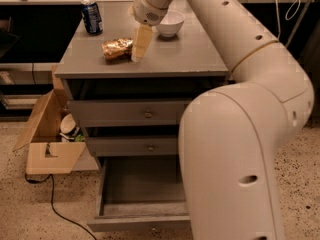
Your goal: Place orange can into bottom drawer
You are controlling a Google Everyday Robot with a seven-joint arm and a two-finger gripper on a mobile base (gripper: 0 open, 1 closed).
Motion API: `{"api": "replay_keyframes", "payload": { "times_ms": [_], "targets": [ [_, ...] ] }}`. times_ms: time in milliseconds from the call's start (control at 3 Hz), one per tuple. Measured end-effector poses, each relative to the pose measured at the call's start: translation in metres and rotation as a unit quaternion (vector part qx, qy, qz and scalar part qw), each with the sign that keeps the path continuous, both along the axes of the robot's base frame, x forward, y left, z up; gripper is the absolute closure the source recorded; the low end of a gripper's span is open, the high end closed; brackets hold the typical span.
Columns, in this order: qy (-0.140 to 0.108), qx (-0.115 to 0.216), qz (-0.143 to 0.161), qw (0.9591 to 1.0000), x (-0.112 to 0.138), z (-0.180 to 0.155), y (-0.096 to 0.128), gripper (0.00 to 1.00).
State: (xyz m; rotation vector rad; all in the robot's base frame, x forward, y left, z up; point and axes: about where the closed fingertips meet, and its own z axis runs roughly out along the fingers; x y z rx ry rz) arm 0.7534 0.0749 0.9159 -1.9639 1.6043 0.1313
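Grey cabinet top [192, 51] carries the orange can [116, 49]; the gripper [138, 55] points down just beside it, fully open. The bottom drawer [140, 186] stands pulled out.

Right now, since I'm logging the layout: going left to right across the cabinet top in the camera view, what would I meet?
In order: dark blue can → orange can → gripper, down at the orange can's right end → white bowl.

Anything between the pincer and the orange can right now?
Nothing visible. The pincer hangs right beside the orange can on the cabinet top; the blue can and white bowl sit well aside.
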Motion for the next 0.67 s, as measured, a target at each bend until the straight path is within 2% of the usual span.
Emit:
{"api": "replay_keyframes", "payload": {
  "times_ms": [333, 667],
  "targets": [
    [0.009, -0.026, 0.009, 0.9996, 0.006, -0.013, 0.025, 0.00],
    [0.024, -0.060, 0.005, 0.9979, 0.013, -0.034, 0.035, 0.00]
  ]
}}
